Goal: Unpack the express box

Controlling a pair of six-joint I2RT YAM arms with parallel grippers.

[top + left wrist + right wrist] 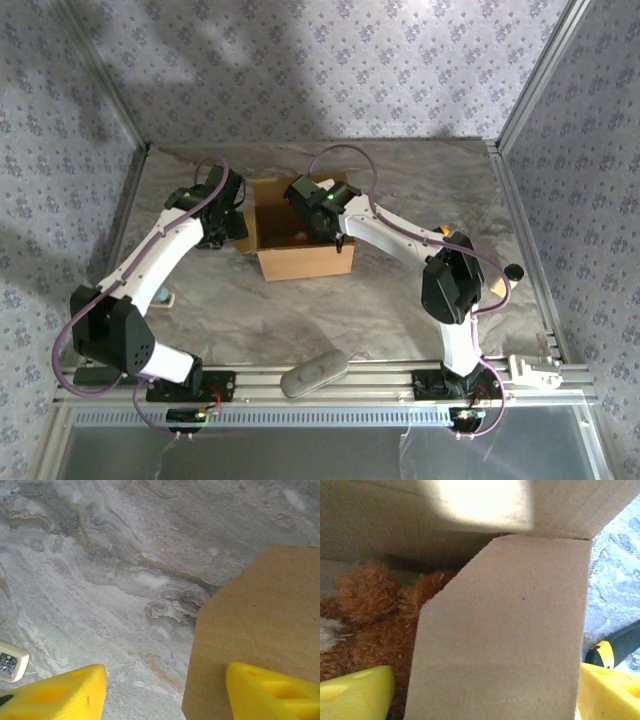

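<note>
The box (305,260) sits open on the worktop (400,310), with one flap (505,630) between the wide-open right jaws and another flap (260,625) partly between the part-open left jaws. The cardboard looks light and stiff, so grip the flap edges. A soft plush toy (365,610) lies inside, beside the right jaws.

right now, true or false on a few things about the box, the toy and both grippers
1. The express box is open at the top. True.
2. The plush toy lies on the table beside the box. False: it sits inside the box.
3. The right gripper has a cardboard flap between its spread fingers. True.
4. The left gripper is shut on a flap. False: its fingers are partly apart, one over the table and one over a side flap.
</note>
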